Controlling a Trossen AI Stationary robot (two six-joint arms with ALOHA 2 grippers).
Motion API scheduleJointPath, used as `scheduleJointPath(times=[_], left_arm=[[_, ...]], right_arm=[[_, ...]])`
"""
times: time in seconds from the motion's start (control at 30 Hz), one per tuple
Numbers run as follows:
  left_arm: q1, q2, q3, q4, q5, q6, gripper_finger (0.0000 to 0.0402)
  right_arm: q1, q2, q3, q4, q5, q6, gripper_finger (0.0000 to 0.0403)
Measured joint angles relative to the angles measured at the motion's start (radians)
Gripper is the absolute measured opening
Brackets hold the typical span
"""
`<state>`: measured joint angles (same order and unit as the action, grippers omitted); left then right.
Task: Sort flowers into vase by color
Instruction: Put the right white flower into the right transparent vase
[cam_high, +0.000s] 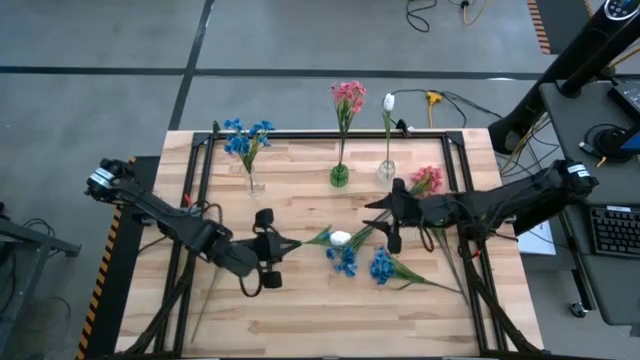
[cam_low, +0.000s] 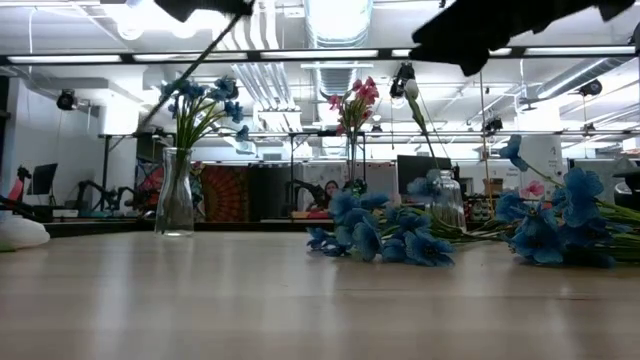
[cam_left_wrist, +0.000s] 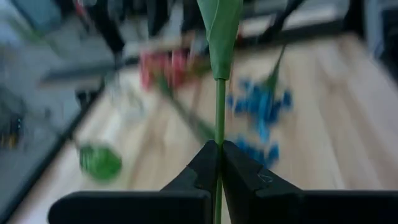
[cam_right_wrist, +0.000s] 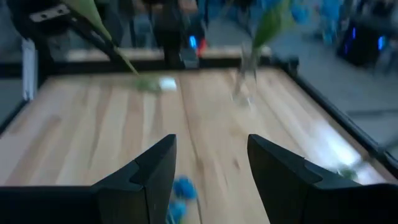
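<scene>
Here, the left hand (cam_high: 283, 246) is hovering over the near-middle of the desk (cam_high: 300, 310), its fingers (cam_left_wrist: 242, 171) pressed together on the thin green stem of a white flower (cam_high: 340, 238). The white bud is hanging out ahead of that hand, just beside the loose blue flowers (cam_high: 343, 260) lying on the wood. In the left wrist view the stem is running straight up between the closed fingers to a green leaf.

The right hand (cam_high: 383, 215) is floating above the desk's middle with its fingers partly open and nothing between them, close to a pink flower (cam_high: 427, 179) lying by the right arm. A second bunch of blue flowers (cam_high: 381, 266) is lying just to the right of the first.

Along the far edge, three vases are standing: a clear vase (cam_high: 254, 180) holding blue flowers on the left, a green vase (cam_high: 340, 175) holding pink flowers in the middle, and another clear vase (cam_high: 386, 170) holding one white bud.
</scene>
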<state>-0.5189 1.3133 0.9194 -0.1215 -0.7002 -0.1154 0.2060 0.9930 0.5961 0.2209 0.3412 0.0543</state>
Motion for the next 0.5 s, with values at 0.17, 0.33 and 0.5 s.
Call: scheduleJointPath(times=[0.17,0.33,0.5], left_arm=[[0.024,-0.004,-0.069,0.32,0.002,0.211,0.0],[0.074,0.039,-0.16,0.598,0.011,0.26,0.0],[0.117,0.095,-0.22,0.796,0.012,0.265,0.0]], right_arm=[[0.006,0.106,-0.073,0.392,-0.002,-0.076,0.0192],[0.006,0.23,-0.053,0.593,-0.071,-0.108,0.0192],[0.006,0.326,0.022,0.599,-0.079,-0.108,0.0208]])
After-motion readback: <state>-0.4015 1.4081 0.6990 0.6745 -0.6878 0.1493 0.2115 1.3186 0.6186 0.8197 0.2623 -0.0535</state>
